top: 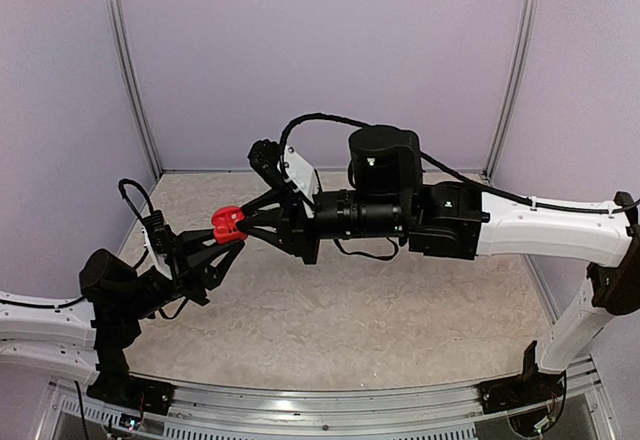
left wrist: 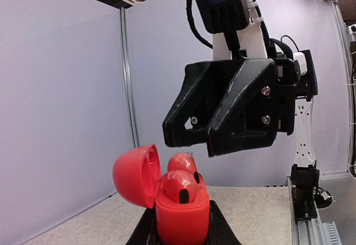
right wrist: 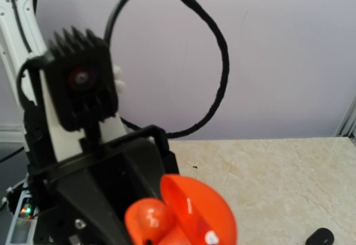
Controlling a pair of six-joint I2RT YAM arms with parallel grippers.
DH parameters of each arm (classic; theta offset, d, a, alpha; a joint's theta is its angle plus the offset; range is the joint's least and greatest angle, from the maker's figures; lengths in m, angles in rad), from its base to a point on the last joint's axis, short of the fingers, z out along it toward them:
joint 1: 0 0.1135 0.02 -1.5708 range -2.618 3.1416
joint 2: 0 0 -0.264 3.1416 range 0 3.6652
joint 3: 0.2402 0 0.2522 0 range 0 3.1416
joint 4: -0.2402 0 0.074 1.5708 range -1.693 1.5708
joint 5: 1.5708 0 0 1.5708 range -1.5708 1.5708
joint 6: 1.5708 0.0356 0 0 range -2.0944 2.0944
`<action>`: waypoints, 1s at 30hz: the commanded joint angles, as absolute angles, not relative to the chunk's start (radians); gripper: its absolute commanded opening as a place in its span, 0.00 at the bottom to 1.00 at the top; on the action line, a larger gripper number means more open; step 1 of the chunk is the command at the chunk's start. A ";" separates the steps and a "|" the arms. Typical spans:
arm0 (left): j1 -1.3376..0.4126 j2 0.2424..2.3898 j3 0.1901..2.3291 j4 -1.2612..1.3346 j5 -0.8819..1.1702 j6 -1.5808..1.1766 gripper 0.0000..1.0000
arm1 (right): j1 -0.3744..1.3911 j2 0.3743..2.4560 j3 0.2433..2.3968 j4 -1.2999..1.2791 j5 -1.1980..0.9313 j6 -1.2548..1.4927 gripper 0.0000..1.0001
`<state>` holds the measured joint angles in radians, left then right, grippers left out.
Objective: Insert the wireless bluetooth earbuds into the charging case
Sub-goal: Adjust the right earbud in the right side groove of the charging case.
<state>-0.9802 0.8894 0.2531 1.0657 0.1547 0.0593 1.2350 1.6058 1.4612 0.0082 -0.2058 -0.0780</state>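
Two red earbuds in the open red charging case point(left wrist: 182, 218), low in the left wrist view: nearer red earbud point(left wrist: 179, 184) with a dark slot on its face, farther red earbud point(left wrist: 182, 162) just behind it, higher in the frame. Both rounded heads proud of the case rim, close against each other. Fully seated or not: cannot tell. Hinged lid point(left wrist: 133, 174) swung open to the left, standing upright, hollow side toward the earbuds.

Case body pinched between the two black fingers point(left wrist: 142, 235) of the left gripper point(top: 228, 235), held up above the beige marbled tabletop point(top: 350, 310), left of centre in the top view.

Right gripper point(left wrist: 190, 143) just above the earbuds, tips aimed sideways, nearly level, apart from them by a narrow gap. Nothing visible between its fingers. Spread or pressed together: cannot tell. In the top view, extended in from the right, nose to nose with the left gripper over the case.

In the right wrist view, blurred: lid and one earbud at the bottom edge, finned black camera housing point(right wrist: 80, 78) of the left wrist at upper left, black cable point(right wrist: 222, 61) looping above it.

At the lower right corner of that view, the blurred tip of one of the right gripper's own black fingers, above the tabletop. Pale lilac walls point(top: 320, 60) all round.
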 commanded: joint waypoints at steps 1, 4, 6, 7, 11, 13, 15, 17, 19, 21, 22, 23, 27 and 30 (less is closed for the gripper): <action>-0.972 0.872 0.296 1.008 0.187 0.047 0.00 | 1.246 1.524 1.462 -0.047 -0.217 -0.112 0.24; -0.973 0.873 0.303 0.986 0.193 0.026 0.00 | 1.247 1.529 1.487 -0.075 -0.231 -0.125 0.20; -0.973 0.874 0.304 0.985 0.202 0.019 0.00 | 1.246 1.539 1.497 -0.082 -0.241 -0.127 0.18; -0.973 0.874 0.305 0.984 0.205 0.017 0.00 | 1.247 1.545 1.501 -0.083 -0.242 -0.126 0.16; -0.972 0.877 0.313 0.981 0.215 0.014 0.00 | 1.247 1.570 1.513 -0.096 -0.241 -0.123 0.14; -0.972 0.878 0.316 0.976 0.221 0.018 0.00 | 1.246 1.577 1.513 -0.095 -0.232 -0.122 0.14; -0.973 0.880 0.318 0.974 0.224 0.017 0.00 | 1.246 1.582 1.514 -0.100 -0.219 -0.121 0.13; -0.974 0.881 0.319 0.973 0.226 0.018 0.00 | 1.246 1.590 1.516 -0.109 -0.209 -0.121 0.12; -0.974 0.881 0.319 0.972 0.228 0.018 0.00 | 1.247 1.597 1.519 -0.121 -0.204 -0.118 0.10; -0.974 0.879 0.318 0.974 0.229 0.020 0.00 | 1.246 1.607 1.515 -0.134 -0.199 -0.116 0.09; -0.973 0.880 0.318 0.974 0.229 0.021 0.00 | 1.246 1.611 1.512 -0.141 -0.197 -0.114 0.08; -0.974 0.879 0.318 0.974 0.230 0.023 0.00 | 1.247 1.615 1.510 -0.149 -0.194 -0.114 0.07; -0.974 0.877 0.319 0.971 0.231 0.027 0.00 | 1.246 1.627 1.510 -0.181 -0.192 -0.103 0.03; -0.974 0.872 0.321 0.970 0.231 0.028 0.00 | 1.246 1.631 1.506 -0.207 -0.205 -0.097 0.01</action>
